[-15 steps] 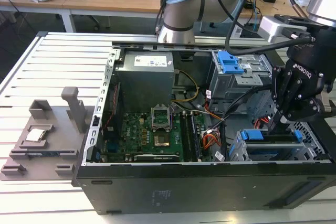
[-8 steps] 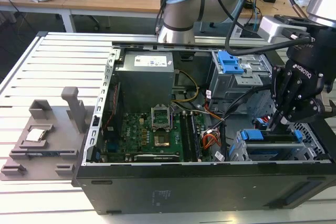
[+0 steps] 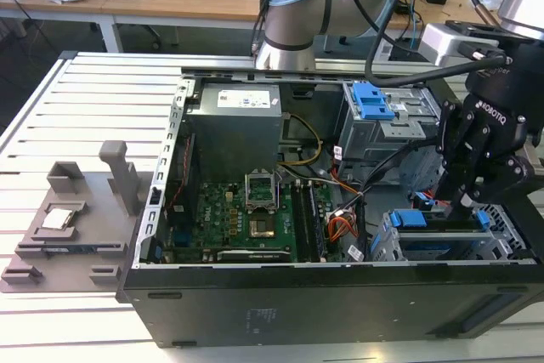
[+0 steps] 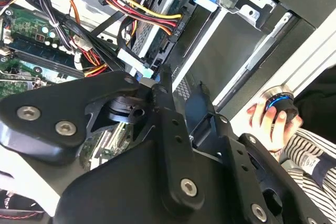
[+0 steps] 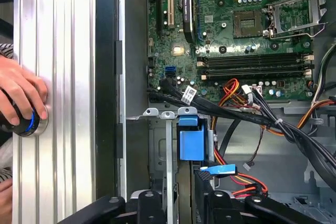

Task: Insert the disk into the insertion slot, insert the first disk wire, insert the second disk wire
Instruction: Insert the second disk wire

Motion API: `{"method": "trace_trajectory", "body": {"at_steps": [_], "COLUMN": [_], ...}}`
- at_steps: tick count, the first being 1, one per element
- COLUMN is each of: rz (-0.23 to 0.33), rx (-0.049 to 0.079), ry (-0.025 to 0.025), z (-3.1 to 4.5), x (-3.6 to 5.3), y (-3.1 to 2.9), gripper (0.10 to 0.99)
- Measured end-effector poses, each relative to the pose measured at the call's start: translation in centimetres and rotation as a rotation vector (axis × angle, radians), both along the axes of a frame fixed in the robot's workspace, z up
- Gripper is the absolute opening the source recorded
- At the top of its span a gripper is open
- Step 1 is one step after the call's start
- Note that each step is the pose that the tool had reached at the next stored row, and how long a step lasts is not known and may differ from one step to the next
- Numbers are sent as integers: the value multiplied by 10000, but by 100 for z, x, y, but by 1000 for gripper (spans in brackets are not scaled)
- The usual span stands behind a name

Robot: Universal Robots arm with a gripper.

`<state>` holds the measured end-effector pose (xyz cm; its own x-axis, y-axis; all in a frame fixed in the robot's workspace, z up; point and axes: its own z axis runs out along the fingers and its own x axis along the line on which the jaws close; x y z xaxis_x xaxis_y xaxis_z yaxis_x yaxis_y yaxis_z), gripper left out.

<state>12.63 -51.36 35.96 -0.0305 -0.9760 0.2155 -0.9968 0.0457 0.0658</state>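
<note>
Exterior view first: the gripper (image 3: 461, 203) hangs right over the insertion slot (image 3: 388, 244), the silver cage in the corner of the open case. The disk (image 3: 442, 242) looks to me already seated inside that slot, with blue carrier tabs showing at either side. A small blue connector (image 3: 425, 201) sits just beside the gripper's tip, above the slot. Whether the gripper is clamped on it or released, I cannot tell. My worry is the orange and red wire bundle (image 3: 340, 229) lying loose just beside the slot, which a careless descent could snag.

Second wrist view now: the blue connector (image 4: 137, 67) sits right at the gripper's tip, with red and yellow wires (image 4: 152, 11) crowding the slot beyond it. If that plug meets the disk's port tilted, I'd expect bent contacts or a half-seated wire. A person's hand (image 4: 268, 121) rests on a blue-lit knob (image 4: 278, 103) outside the case, well apart from the slot.

First wrist view: the disk (image 5: 190, 140) shows its blue carrier in the slot, with the blue connector (image 5: 220, 170) just beside it. Black cables (image 5: 252, 116) are draped across near the slot, so there's plenty to hook.
</note>
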Motion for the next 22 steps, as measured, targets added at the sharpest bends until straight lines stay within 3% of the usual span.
{"method": "trace_trajectory", "body": {"at_steps": [1, 4, 11, 13, 15, 17, 18, 19, 20, 22], "rz": [-1, -1, 0, 1, 0, 0, -1, 0, 0, 0], "rx": [-4, -9, -33, -103, -374, -730, -996, -1152, -1282, -1341], "ry": [0, 1, 0, 0, 1, 0, 1, 1, 0, 0], "z": [2, -17, -169, -211, -237, -240, -239, -239, -246, -265], "x": [0, -1, -37, -41, -43, -44, -44, -44, -44, -44], "y": [19, 255, 312, 330, 338, 338, 338, 338, 338, 338], "gripper": [373, 373, 373, 373, 373, 373, 373, 373, 373, 373]}}
